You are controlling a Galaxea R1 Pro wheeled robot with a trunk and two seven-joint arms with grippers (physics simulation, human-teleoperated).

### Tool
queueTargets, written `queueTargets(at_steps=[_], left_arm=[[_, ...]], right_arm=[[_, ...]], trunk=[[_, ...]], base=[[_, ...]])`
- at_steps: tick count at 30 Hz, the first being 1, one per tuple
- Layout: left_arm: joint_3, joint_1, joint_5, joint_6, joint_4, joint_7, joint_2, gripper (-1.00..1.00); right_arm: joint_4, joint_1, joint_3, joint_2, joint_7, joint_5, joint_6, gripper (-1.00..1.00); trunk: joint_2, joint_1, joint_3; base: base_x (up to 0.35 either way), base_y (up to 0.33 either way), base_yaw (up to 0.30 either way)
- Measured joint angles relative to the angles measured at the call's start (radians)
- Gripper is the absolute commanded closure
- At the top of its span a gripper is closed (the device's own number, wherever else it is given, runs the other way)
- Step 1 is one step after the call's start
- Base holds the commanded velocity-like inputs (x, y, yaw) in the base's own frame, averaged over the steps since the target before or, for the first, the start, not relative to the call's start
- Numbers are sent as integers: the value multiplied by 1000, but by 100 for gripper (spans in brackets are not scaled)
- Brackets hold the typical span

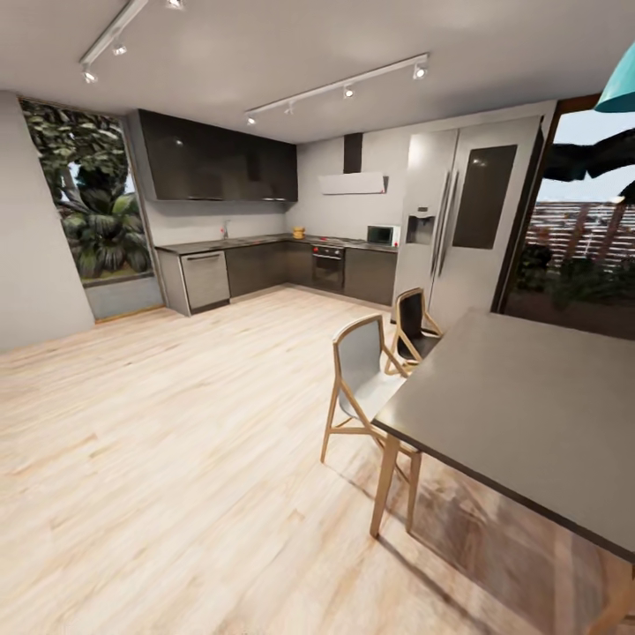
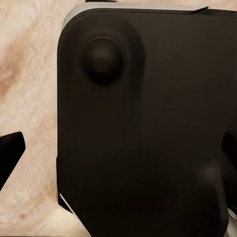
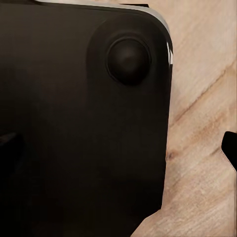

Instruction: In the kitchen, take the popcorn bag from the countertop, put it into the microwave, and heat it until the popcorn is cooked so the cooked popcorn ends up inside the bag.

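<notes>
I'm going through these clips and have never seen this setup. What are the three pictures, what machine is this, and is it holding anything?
It is a simulated wheeled robot with two arms, driven by a person. The big picture comes from its head camera: a kitchen across a wood floor, with the microwave on the far countertop and a small yellowish thing, perhaps the popcorn bag, too small to be sure. A dining table and chairs stand nearby. The other two come from wrist cameras, looking down at the robot's dark base over the floor. Nothing looks held.

Open wood floor from 9 to 12 o'clock toward countertop; table & chairs block 2–3 o'clock; far details blurry, prob. clear.
</notes>
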Motion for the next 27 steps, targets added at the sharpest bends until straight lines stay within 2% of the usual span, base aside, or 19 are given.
queueTargets(at_steps=[27], left_arm=[[0, 0, 0, 0, 0, 0, 0, -100]], right_arm=[[0, 0, 0, 0, 0, 1, 0, -100]], trunk=[[0, 0, 0]], base=[[0, 0, 269]])
